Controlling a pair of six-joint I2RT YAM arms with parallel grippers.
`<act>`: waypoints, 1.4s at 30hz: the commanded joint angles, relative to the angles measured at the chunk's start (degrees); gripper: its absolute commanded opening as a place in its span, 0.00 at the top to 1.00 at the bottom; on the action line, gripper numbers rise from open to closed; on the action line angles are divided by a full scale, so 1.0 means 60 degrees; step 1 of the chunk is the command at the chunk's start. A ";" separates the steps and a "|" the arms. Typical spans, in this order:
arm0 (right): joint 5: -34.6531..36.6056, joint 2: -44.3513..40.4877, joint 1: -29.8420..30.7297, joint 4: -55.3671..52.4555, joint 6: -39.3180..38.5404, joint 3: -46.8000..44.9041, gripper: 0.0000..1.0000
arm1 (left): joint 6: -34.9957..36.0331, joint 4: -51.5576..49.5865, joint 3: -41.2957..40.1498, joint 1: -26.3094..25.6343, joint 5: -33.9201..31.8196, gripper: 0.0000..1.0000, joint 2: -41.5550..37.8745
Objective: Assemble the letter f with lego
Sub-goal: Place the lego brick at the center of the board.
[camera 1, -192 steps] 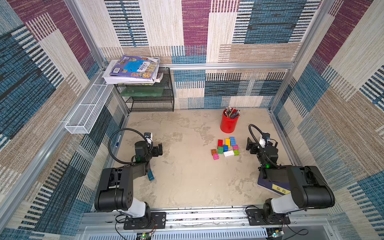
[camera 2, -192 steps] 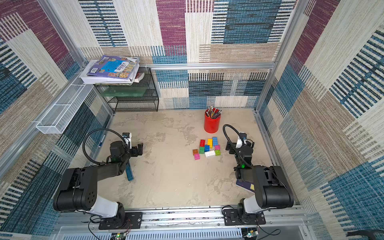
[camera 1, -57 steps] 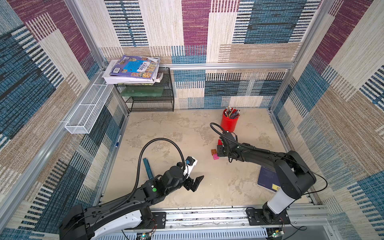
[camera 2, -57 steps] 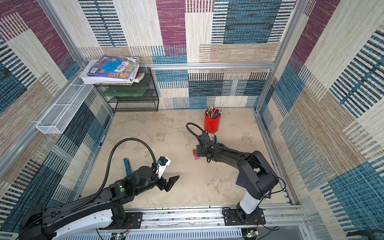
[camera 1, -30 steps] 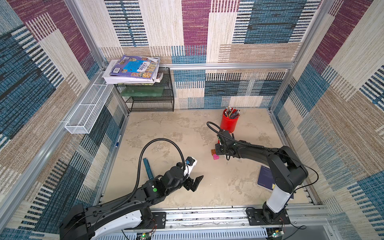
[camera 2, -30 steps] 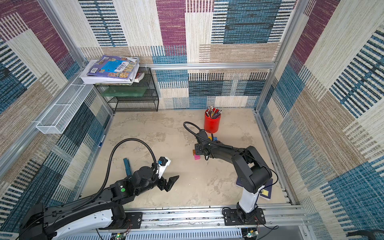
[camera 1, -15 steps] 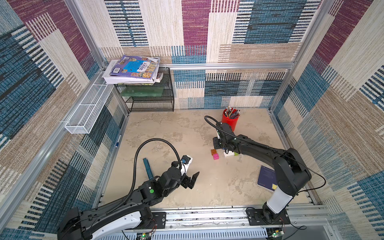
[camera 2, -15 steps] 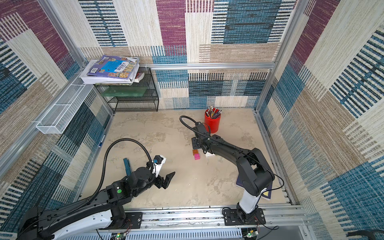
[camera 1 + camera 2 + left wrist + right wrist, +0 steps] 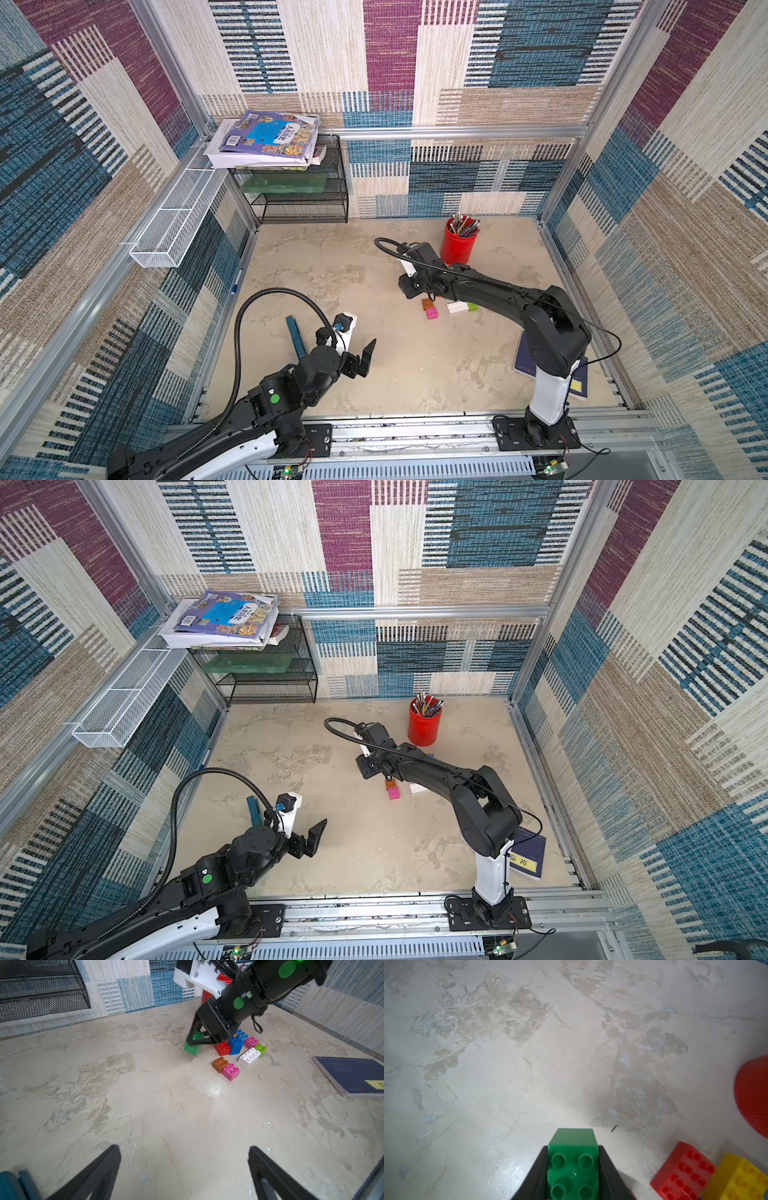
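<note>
Stretching across the surface (image 9: 374,266) in a top view, the right claw (image 9: 409,287) is hanging low just beside the orange brick (image 9: 427,304), pink brick (image 9: 432,313) and white brick (image 9: 457,307); its grip is hidden here. The left claw (image 9: 362,356) is hovering well apart from them. From the left wrist, that claw's jaws are standing wide and empty, while the right claw is clamping a green brick (image 9: 192,1049) next to the red brick (image 9: 223,1048). The right wrist is showing the green brick (image 9: 573,1165) pinched between both fingers, studs facing the camera.
</note>
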 commanded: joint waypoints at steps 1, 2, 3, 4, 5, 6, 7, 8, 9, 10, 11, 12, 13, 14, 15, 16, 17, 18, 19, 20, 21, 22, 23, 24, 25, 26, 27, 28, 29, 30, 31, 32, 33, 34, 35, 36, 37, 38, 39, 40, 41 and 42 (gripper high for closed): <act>-0.0244 0.0262 0.0300 0.0402 -0.0496 0.0165 0.71 | -0.0295 -0.0517 -0.0081 0.0009 -0.0399 0.01 -0.0313; -0.0267 0.0350 0.0406 0.0455 -0.0556 0.0215 0.71 | -0.0275 -0.0502 -0.0125 0.0001 -0.0372 0.01 -0.0376; -0.0346 0.0440 0.0495 0.0517 -0.0631 0.0253 0.71 | -0.0276 -0.0511 -0.0153 0.0010 -0.0367 0.01 -0.0417; -0.0361 0.0534 0.0576 0.0568 -0.0707 0.0296 0.71 | -0.0306 -0.0530 -0.0152 0.0005 -0.0373 0.01 -0.0444; -0.0396 0.0598 0.0640 0.0600 -0.0775 0.0329 0.70 | -0.0308 -0.0553 -0.0150 0.0008 -0.0394 0.01 -0.0451; -0.0418 0.0679 0.0725 0.0604 -0.0849 0.0397 0.70 | -0.0318 -0.0599 -0.0143 0.0011 -0.0404 0.01 -0.0438; -0.0429 0.0787 0.0770 0.0557 -0.0895 0.0492 0.70 | -0.0321 -0.0616 -0.0142 0.0009 -0.0405 0.01 -0.0437; -0.0454 0.0868 0.0815 0.0498 -0.0951 0.0572 0.70 | -0.0315 -0.0639 -0.0142 0.0007 -0.0414 0.01 -0.0437; -0.0447 0.0967 0.0851 0.0461 -0.1002 0.0656 0.69 | -0.0334 -0.0655 -0.0142 0.0013 -0.0412 0.01 -0.0444; -0.0447 0.1054 0.0881 0.0403 -0.1045 0.0752 0.69 | -0.0364 -0.0649 -0.0145 0.0002 -0.0414 0.01 -0.0437; -0.0447 0.1128 0.0894 0.0337 -0.1077 0.0817 0.69 | -0.0374 -0.0652 -0.0171 0.0005 -0.0400 0.01 -0.0438; -0.0447 0.1193 0.0897 0.0247 -0.1141 0.0881 0.69 | -0.0381 -0.0634 -0.0184 0.0011 -0.0372 0.01 -0.0441; -0.0448 0.1241 0.0897 0.0158 -0.1203 0.0913 0.68 | -0.0375 -0.0622 -0.0201 0.0012 -0.0327 0.01 -0.0436; -0.0472 0.1244 0.0897 0.0100 -0.1260 0.0894 0.69 | -0.0364 -0.0613 -0.0215 0.0008 -0.0313 0.01 -0.0444; -0.0551 0.1220 0.0894 0.0070 -0.1373 0.0847 0.69 | -0.0353 -0.0621 -0.0212 0.0004 -0.0282 0.01 -0.0439; -0.0703 0.1180 0.0897 0.0035 -0.1521 0.0754 0.68 | -0.0341 -0.0626 -0.0226 0.0010 -0.0269 0.01 -0.0437; -0.0817 0.1158 0.0897 0.0031 -0.1624 0.0658 0.68 | -0.0329 -0.0616 -0.0229 0.0012 -0.0254 0.01 -0.0437; -0.0945 0.1127 0.0897 -0.0008 -0.1751 0.0565 0.68 | -0.0315 -0.0631 -0.0242 0.0013 -0.0238 0.01 -0.0437; -0.1091 0.1101 0.0897 -0.0048 -0.1885 0.0495 0.68 | -0.0308 -0.0589 -0.0258 0.0000 -0.0227 0.01 -0.0437; -0.1171 0.1097 0.0897 -0.0068 -0.1966 0.0439 0.68 | -0.0293 -0.0580 -0.0272 0.0005 -0.0212 0.01 -0.0437; -0.1265 0.1072 0.0897 -0.0057 -0.2068 0.0359 0.68 | -0.0279 -0.0550 -0.0282 0.0007 -0.0211 0.01 -0.0437; -0.1321 0.1059 0.0897 -0.0004 -0.2138 0.0263 0.68 | -0.0289 -0.0532 -0.0299 0.0005 -0.0202 0.01 -0.0439; -0.1364 0.1042 0.0897 0.0030 -0.2182 0.0204 0.68 | -0.0290 -0.0508 -0.0316 0.0011 -0.0198 0.01 -0.0440; -0.1391 0.1038 0.0898 0.0084 -0.2232 0.0147 0.68 | -0.0282 -0.0489 -0.0331 0.0009 -0.0193 0.01 -0.0442; -0.1332 0.1051 0.0897 0.0130 -0.2211 0.0127 0.67 | -0.0291 -0.0464 -0.0346 0.0012 -0.0192 0.01 -0.0437; -0.1287 0.1088 0.0897 0.0130 -0.2200 0.0126 0.67 | -0.0313 -0.0472 -0.0351 0.0002 -0.0208 0.01 -0.0440; -0.1262 0.1124 0.0897 0.0105 -0.2193 0.0151 0.67 | -0.0322 -0.0472 -0.0347 0.0011 -0.0199 0.01 -0.0437; -0.1228 0.1147 0.0897 0.0129 -0.2171 0.0151 0.67 | -0.0328 -0.0487 -0.0347 0.0008 -0.0201 0.01 -0.0438; -0.1183 0.1170 0.0897 0.0134 -0.2141 0.0148 0.67 | -0.0325 -0.0487 -0.0347 0.0009 -0.0196 0.01 -0.0437; -0.1190 0.1192 0.0894 0.0167 -0.2134 0.0153 0.67 | -0.0345 -0.0486 -0.0340 0.0003 -0.0194 0.01 -0.0441; -0.1202 0.1199 0.0897 0.0176 -0.2125 0.0132 0.67 | -0.0338 -0.0501 -0.0347 0.0005 -0.0180 0.01 -0.0437; -0.1216 0.1214 0.0897 0.0219 -0.2117 0.0127 0.66 | -0.0357 -0.0498 -0.0351 0.0011 -0.0158 0.01 -0.0437; -0.1258 0.1202 0.0897 0.0285 -0.2119 0.0086 0.66 | -0.0353 -0.0480 -0.0362 0.0011 -0.0165 0.01 -0.0441; -0.1302 0.1200 0.0897 0.0341 -0.2133 0.0052 0.66 | -0.0363 -0.0474 -0.0376 0.0011 -0.0151 0.01 -0.0437; -0.1358 0.1187 0.0897 0.0366 -0.2140 0.0034 0.65 | -0.0353 -0.0461 -0.0389 0.0012 -0.0151 0.01 -0.0437; -0.1404 0.1194 0.0897 0.0395 -0.2148 0.0024 0.65 | -0.0366 -0.0440 -0.0404 0.0002 -0.0138 0.01 -0.0444; -0.1451 0.1201 0.0897 0.0398 -0.2172 0.0024 0.64 | -0.0364 -0.0432 -0.0413 0.0013 -0.0132 0.01 -0.0446; -0.1510 0.1212 0.0897 0.0397 -0.2212 0.0024 0.64 | -0.0380 -0.0428 -0.0432 0.0001 -0.0141 0.01 -0.0443; -0.1587 0.1214 0.0897 0.0416 -0.2250 0.0036 0.63 | -0.0374 -0.0414 -0.0433 0.0003 -0.0135 0.01 -0.0437; -0.1603 0.1214 0.0897 0.0417 -0.2266 0.0037 0.62 | -0.0372 -0.0421 -0.0435 0.0009 -0.0121 0.01 -0.0444; -0.1651 0.1207 0.0897 0.0397 -0.2300 0.0033 0.61 | -0.0356 -0.0401 -0.0435 -0.0001 -0.0106 0.01 -0.0437; -0.1673 0.1207 0.0897 0.0397 -0.2324 0.0035 0.60 | -0.0365 -0.0399 -0.0441 0.0011 -0.0085 0.01 -0.0437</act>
